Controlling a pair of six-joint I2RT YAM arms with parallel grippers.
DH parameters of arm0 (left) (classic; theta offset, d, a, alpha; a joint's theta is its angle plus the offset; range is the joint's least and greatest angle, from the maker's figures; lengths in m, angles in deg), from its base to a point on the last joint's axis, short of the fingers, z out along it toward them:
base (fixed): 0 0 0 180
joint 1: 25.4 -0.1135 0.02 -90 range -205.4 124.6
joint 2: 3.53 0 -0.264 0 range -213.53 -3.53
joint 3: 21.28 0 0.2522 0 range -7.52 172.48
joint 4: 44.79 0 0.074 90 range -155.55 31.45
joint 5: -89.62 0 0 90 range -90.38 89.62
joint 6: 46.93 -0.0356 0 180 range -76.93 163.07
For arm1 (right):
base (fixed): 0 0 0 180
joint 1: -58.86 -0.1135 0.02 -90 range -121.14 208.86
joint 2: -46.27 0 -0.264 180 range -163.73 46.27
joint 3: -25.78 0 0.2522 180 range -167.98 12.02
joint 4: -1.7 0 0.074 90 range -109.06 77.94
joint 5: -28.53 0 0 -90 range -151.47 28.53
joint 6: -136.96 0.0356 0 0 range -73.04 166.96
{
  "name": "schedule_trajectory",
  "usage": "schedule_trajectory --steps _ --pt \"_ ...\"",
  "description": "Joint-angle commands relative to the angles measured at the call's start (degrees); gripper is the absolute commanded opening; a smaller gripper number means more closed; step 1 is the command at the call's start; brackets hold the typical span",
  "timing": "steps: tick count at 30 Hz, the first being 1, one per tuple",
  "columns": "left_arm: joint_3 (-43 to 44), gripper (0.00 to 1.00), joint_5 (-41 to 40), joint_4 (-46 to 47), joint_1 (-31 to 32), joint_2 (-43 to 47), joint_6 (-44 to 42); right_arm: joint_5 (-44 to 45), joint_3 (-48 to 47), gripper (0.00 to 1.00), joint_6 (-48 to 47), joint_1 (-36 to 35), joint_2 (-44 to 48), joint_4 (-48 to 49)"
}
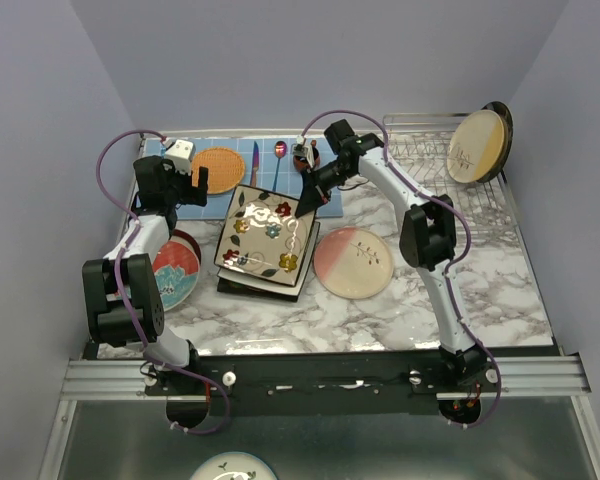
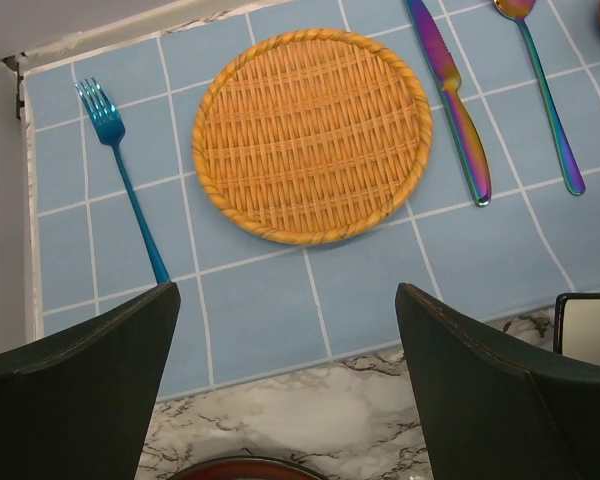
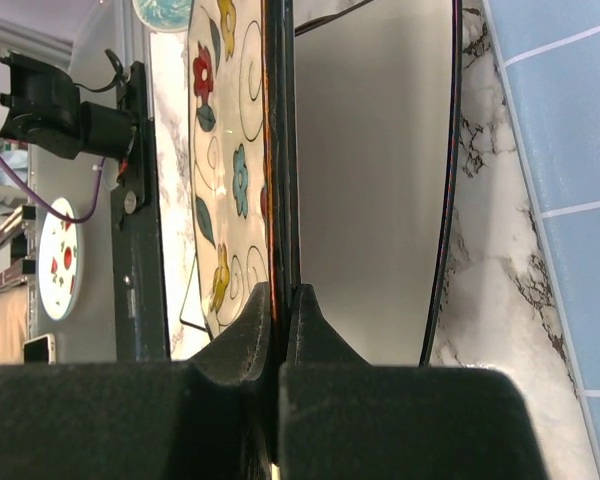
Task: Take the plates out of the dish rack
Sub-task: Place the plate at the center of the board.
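Now the right gripper (image 1: 302, 207) is clenched on the flowered plate's (image 1: 263, 243) far rim, apparently to seat it flat on the square stack (image 1: 248, 286) left of the table's (image 1: 400, 310) centre. The left gripper (image 2: 288, 340) gapes, idle. One cream plate (image 1: 475, 147) leans in the dish rack (image 1: 412, 136), at the far right corner.

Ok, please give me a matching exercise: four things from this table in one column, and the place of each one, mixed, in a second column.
1. flowered plate
2. pink plate
3. cream plate
4. woven mat

a. standing in the dish rack
b. on the blue cloth
c. rim gripped by the right pincer
d. flat on the marble table

Pairs: 1-c, 2-d, 3-a, 4-b.
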Motion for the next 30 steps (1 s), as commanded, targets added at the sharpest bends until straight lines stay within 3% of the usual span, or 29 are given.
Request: schedule_trajectory --steps 1,30 --pt "0.2 0.98 -1.0 -0.2 -0.3 1.7 -0.9 -12.9 -1.0 0.01 0.8 -0.5 0.8 -1.6" --pt "-1.4 0.98 -0.8 0.2 -0.4 3.4 -1.9 -16.7 2.3 0.01 3.0 -0.7 -0.4 -2.4"
